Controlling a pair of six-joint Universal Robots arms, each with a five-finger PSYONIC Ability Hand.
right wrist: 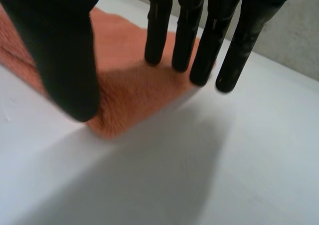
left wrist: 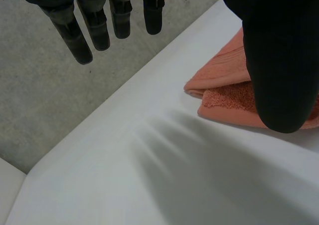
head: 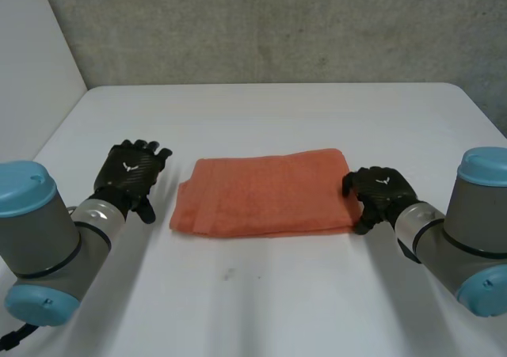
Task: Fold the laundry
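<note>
Left arm (head: 43, 238) nearest you — left hand (head: 131, 173) spread, empty, 9 o'clock of towel (head: 265, 195) | right hand (head: 380, 195) at 3 | wrist view adds straight fingers (right wrist: 158, 30) over corner, unclasped.

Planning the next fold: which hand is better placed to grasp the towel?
Probably right: the right hand is over one end of the towel; the left hand is apart from it.

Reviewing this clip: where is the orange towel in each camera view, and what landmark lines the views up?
Head view: folded orange towel lies mid-table between the left hand and right hand.
Left wrist view: its end lies beside the left hand's thumb.
Right wrist view: its corner lies under the right hand's straight fingers.
Shared landmark: the white table, its far edge against the grey wall.
</note>
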